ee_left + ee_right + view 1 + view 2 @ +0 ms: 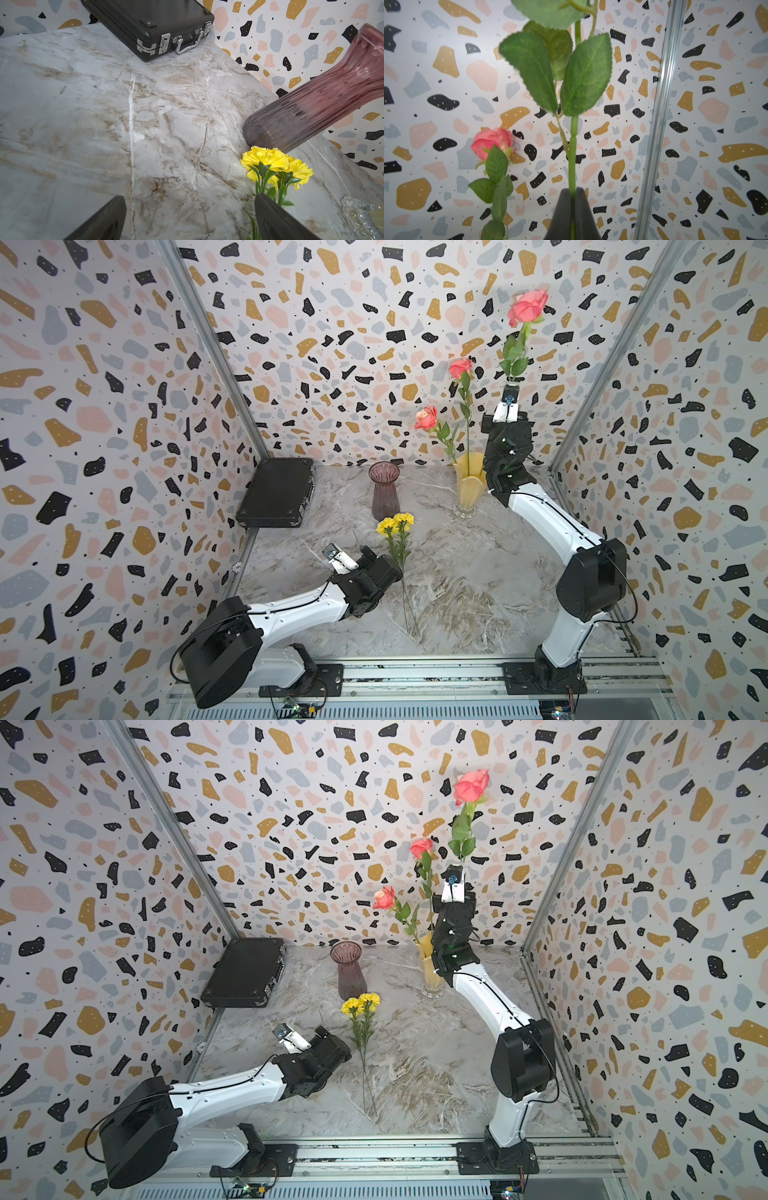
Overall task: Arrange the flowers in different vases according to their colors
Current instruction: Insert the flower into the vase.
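In a top view: right gripper [512, 385] clamped on a rose [528, 306], held high near the yellow vase [469, 485], which holds two roses [426, 418].
Left wrist: left gripper [187, 220] spread, empty; yellow flowers [274, 162] lie by the purple vase [311, 112].
Right wrist: stem [572, 155] pinched upright.
Next, likely: lower it into the yellow vase.

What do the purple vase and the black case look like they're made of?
Purple vase: looks like translucent ribbed glass, glossy; highlights glint along its flared rim. Black case: likely hard plastic or coated metal, matte with fine ribbing; its latches and handle look like polished metal.
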{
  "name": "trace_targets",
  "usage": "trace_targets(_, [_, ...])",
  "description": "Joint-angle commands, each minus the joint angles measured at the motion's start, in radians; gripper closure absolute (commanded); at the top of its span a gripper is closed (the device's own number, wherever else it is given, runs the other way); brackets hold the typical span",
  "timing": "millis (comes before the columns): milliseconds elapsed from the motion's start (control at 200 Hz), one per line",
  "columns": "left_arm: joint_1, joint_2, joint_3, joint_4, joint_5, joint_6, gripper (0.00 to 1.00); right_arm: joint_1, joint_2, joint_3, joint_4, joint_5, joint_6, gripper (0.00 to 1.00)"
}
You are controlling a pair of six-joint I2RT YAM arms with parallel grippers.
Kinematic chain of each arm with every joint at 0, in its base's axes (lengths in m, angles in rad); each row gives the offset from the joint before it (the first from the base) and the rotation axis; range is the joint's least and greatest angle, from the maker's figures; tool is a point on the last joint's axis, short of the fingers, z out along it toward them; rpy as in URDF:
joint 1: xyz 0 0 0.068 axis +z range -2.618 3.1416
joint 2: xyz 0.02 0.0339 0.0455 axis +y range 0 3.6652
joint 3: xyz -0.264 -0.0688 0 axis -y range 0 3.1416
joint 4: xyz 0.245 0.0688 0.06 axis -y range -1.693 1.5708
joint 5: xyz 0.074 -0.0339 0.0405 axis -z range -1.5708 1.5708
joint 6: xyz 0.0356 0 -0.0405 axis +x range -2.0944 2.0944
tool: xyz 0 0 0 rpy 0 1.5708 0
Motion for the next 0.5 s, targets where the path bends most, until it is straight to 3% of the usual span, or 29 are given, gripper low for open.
trace_targets(0, [0.000,0.007,0.016,0.000,-0.026,-0.001,0.01,-0.011,-0.017,-0.061,0.098,0.056,0.062,1.00])
trace_targets(406, [-0.001,0.006,0.017,-0.001,-0.034,0.004,0.00,-0.013,-0.006,-0.166,0.059,0.092,0.179,1.00])
trace_targets(496, [0.000,0.001,0.013,0.001,-0.043,0.004,0.01,-0.013,-0.023,-0.171,0.031,0.085,0.189,0.94])
